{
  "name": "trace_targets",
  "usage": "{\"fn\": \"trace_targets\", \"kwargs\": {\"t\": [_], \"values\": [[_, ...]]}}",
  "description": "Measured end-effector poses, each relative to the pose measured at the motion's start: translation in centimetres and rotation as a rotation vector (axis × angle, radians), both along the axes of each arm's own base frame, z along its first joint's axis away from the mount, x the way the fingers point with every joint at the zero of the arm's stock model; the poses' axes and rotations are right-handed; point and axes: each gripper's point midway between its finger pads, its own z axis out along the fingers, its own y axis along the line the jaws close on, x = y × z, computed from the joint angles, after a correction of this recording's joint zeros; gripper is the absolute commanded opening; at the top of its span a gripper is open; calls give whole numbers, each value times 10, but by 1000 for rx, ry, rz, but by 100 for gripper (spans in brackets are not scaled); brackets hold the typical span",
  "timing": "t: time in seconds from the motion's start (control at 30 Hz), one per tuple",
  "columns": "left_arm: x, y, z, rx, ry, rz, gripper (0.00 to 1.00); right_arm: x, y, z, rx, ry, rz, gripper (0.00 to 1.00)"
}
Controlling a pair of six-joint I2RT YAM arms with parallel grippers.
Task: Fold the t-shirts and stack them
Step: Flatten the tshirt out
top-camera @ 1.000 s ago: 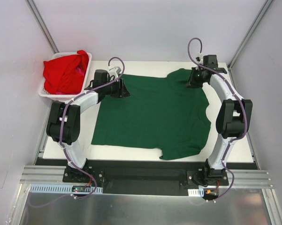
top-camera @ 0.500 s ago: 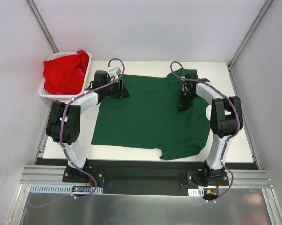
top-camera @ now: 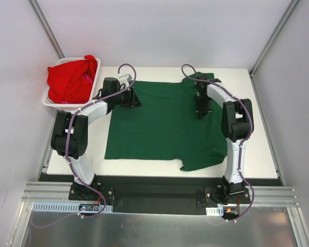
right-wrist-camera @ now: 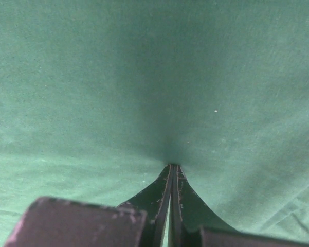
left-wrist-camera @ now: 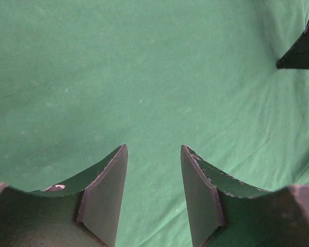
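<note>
Top external view showed a white slotted basket (top-camera: 49,99) at the far left of the table (top-camera: 257,149), with the red t-shirts (top-camera: 69,80) bundled loosely inside it and heaped above its rim. Just right of the basket, the left gripper (top-camera: 133,98) sat low over the far left corner of the dark green t-shirt (top-camera: 164,128). On the left wrist camera its fingers (left-wrist-camera: 108,190) stood apart, with flat green cloth below and nothing between them.

The green shirt lay spread flat over the middle of the table. Its long axis ran left to right: the straight hem faced left, toward the basket side, and the shoulders pointed right. One sleeve stuck out toward the far edge and the other toward the arm bases.

Further right, the right gripper (top-camera: 201,112) pointed down onto the shoulder end of the shirt. On the right wrist camera its fingers (right-wrist-camera: 159,190) were pressed together, with the cloth lying smooth at their tips.
</note>
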Motion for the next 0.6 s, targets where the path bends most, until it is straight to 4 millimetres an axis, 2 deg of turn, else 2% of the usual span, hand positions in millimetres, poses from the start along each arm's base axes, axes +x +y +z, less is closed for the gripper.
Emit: {"fn": "trace_targets", "kwargs": {"t": [0.4, 0.6], "values": [[3, 6, -1, 2, 1, 16, 45, 39, -1, 2, -32, -36, 35, 1], [3, 6, -1, 2, 1, 16, 40, 41, -1, 3, 5, -67, 31, 1]]}}
